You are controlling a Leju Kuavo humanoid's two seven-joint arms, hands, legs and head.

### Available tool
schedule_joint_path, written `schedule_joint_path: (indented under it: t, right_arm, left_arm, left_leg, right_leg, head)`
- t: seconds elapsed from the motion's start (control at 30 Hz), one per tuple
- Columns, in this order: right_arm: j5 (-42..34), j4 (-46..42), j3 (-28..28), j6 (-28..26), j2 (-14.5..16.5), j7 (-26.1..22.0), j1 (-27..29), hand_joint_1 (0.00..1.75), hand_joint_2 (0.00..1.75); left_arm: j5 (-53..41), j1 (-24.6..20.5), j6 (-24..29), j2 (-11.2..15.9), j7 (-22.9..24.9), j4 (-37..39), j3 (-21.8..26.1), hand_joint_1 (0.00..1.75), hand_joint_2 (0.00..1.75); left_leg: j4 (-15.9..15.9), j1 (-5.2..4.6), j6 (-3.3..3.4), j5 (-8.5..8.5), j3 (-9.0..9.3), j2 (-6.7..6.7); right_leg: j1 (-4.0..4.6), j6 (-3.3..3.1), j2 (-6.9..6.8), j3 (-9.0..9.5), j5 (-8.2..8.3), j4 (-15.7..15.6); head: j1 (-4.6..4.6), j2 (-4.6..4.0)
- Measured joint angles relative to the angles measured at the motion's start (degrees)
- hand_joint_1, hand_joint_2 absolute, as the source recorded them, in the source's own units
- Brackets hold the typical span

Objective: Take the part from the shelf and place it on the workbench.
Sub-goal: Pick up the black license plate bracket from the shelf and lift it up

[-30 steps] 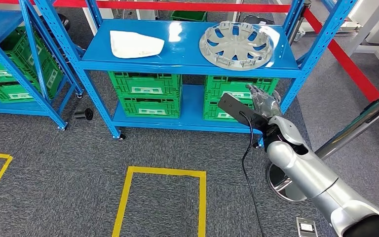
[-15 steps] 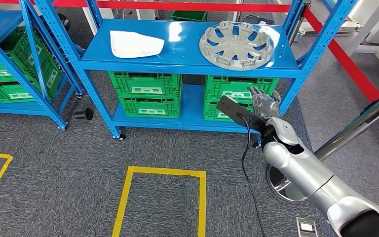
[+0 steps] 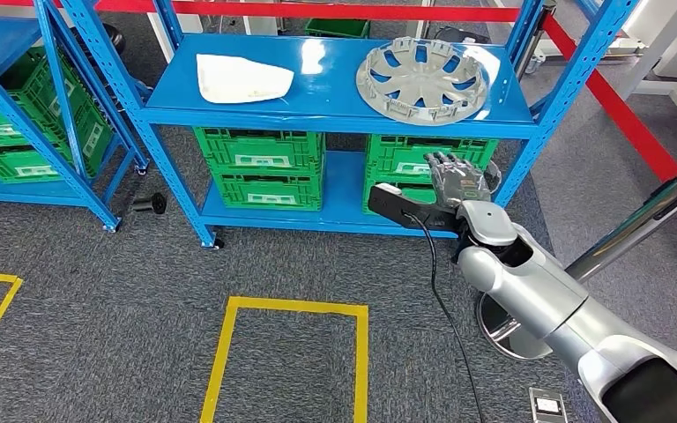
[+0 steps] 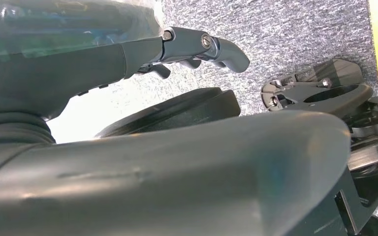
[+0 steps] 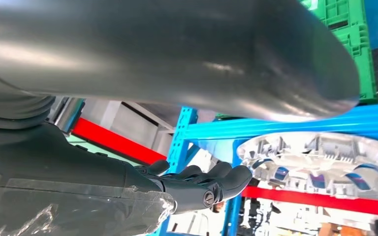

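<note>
- Two parts lie on the upper deck of the blue shelf (image 3: 335,104): a silver wheel cover (image 3: 423,81) near the right-hand upright and a white moulded piece (image 3: 240,78) to its left, well apart from it. Neither is touched by the robot yet.
- Raised in front of the shelf, the right hand (image 3: 458,181) hangs below the deck's front edge, fingers stretched and spread, holding nothing. In the right wrist view the same right hand (image 5: 202,184) points up toward the underside of the wheel cover (image 5: 320,162), with a clear gap between them.
- Hanging beside the robot's body over grey carpet, the left hand (image 4: 192,46) shows slightly bent fingers with nothing in them.
- Risk one, as I judge it: the hand sits under the shelf lip, so a straight upward move could knock the knuckles against the blue edge rather than clear it.
- Risk two: the cover is wide, shallow and uneven-rimmed; a one-handed pinch at its near rim may let it tilt and slide off toward the floor.
- Risk three: the right upright (image 3: 573,70) stands just beside the cover, so lifting it out sideways could snag the rim on the post.
- Risk four: a black cable (image 3: 445,300) trails from the wrist mount and might catch on the green crates (image 3: 423,167) behind the arm.
</note>
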Motion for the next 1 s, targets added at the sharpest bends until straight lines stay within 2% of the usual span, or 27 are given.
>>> schedule_joint_path:
  t: [1.0]
  right_arm:
    - [-0.5,1.6,1.7,-0.3,0.7,-2.4,-0.2,0.00,0.00]
  left_arm:
    - [0.0,0.0,-1.1,0.0,0.5,0.1,0.0,0.00,0.00]
  left_leg:
    - [0.0,0.00,0.00,0.00,0.00,0.00]
  right_leg:
    - [0.00,0.00,0.00,0.00,0.00,0.0]
  head:
    - [0.00,0.00]
